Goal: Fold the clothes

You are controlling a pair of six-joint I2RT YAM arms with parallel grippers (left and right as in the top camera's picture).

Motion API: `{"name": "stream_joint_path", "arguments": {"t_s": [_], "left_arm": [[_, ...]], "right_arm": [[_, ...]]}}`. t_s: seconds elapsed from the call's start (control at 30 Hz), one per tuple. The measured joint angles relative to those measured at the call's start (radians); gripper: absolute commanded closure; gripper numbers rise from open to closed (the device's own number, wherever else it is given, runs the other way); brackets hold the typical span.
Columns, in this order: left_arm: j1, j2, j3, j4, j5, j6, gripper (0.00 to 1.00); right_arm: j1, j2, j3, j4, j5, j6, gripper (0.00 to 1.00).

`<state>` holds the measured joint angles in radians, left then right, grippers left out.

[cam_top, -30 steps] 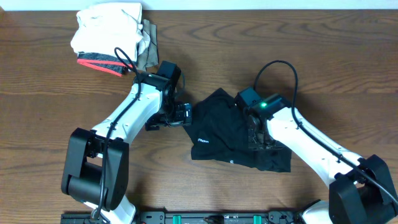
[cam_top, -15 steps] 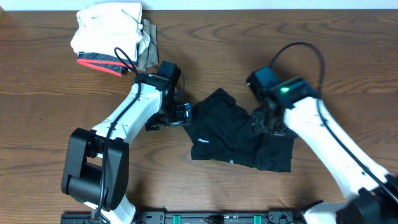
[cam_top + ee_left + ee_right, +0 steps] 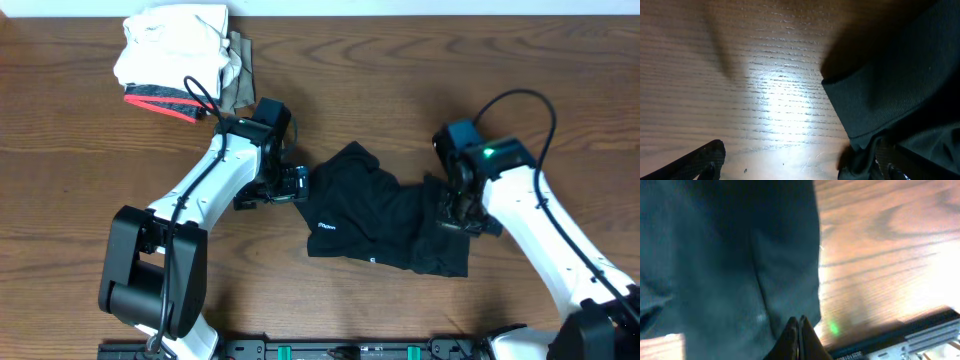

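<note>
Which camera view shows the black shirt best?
The overhead view: it shows nearly the whole black shirt, crumpled, with its white logo. The left wrist view shows only a close edge of the fabric; the right wrist view, a blurred dark stretch of it.

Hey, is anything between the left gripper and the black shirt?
Nothing visible. The left gripper stands open at the left edge of the black shirt; the folded pile lies well away from both.

Even overhead light, right wrist view blurred — glare
</note>
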<state>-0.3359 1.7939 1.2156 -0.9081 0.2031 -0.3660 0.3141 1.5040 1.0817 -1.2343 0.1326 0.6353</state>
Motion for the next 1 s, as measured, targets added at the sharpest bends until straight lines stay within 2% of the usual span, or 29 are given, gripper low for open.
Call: {"name": "stream_joint_path", "arguments": {"t_s": [0.23, 0.3, 0.43, 0.5, 0.6, 0.87, 1.0], "left_arm": [[0.0, 0.0, 0.0, 0.0, 0.0, 0.0, 0.02], [0.0, 0.0, 0.0, 0.0, 0.0, 0.0, 0.02], [0.0, 0.0, 0.0, 0.0, 0.0, 0.0, 0.02], [0.0, 0.0, 0.0, 0.0, 0.0, 0.0, 0.02], [0.0, 0.0, 0.0, 0.0, 0.0, 0.0, 0.02], [0.0, 0.0, -0.001, -0.004, 0.0, 0.0, 0.02], [0.0, 0.0, -0.002, -0.005, 0.0, 0.0, 0.02]], "right_arm": [[0.094, 0.001, -0.168, 0.242, -0.134, -0.022, 0.99], [0.143, 0.001, -0.192, 0.281, -0.163, -0.029, 0.96], [0.211, 0.001, -0.208, 0.29, -0.186, -0.037, 0.88], [0.235, 0.001, -0.217, 0.291, -0.195, -0.041, 0.89], [0.252, 0.007, -0.24, 0.296, -0.204, -0.037, 0.99], [0.24, 0.004, -0.198, 0.22, -0.211, -0.014, 0.99], [0.208, -0.042, -0.045, 0.145, -0.182, -0.013, 0.87]]}}
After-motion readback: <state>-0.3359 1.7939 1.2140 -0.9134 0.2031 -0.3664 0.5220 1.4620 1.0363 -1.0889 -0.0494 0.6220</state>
